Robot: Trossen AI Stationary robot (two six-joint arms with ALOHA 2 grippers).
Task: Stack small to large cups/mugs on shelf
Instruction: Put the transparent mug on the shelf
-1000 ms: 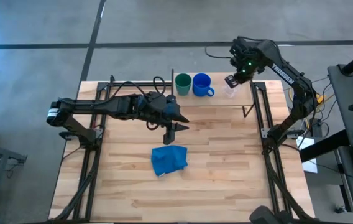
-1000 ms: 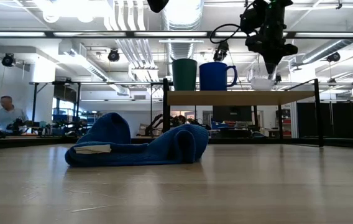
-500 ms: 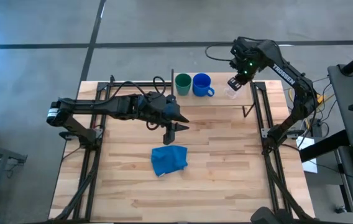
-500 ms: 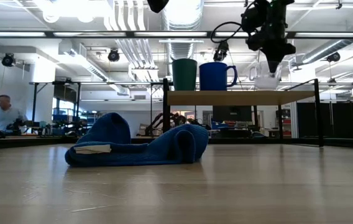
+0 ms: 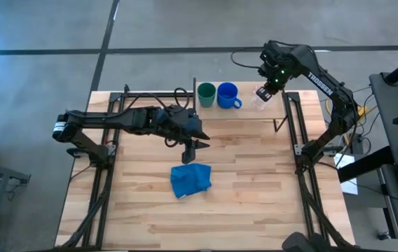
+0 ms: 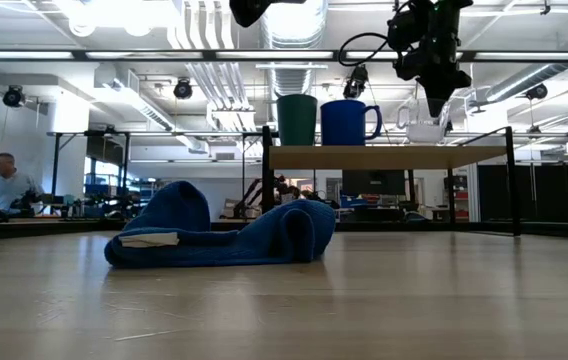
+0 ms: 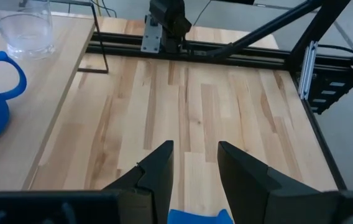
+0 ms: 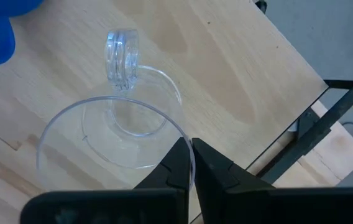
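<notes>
Gripping the clear glass (image 8: 111, 137) by its rim, the right gripper (image 8: 192, 163) sets it on the shelf (image 6: 384, 156) beside the blue mug (image 6: 349, 122); next, release. Left gripper (image 7: 193, 165) waits, fingers narrowly parted

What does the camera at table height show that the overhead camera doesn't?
Only the low view shows the room behind, with a person seated far off, and the gap under the shelf. Only the high view shows the left gripper above the blue cloth. Both show the green cup, blue mug and clear glass, its rim pinched by the right gripper.
</notes>
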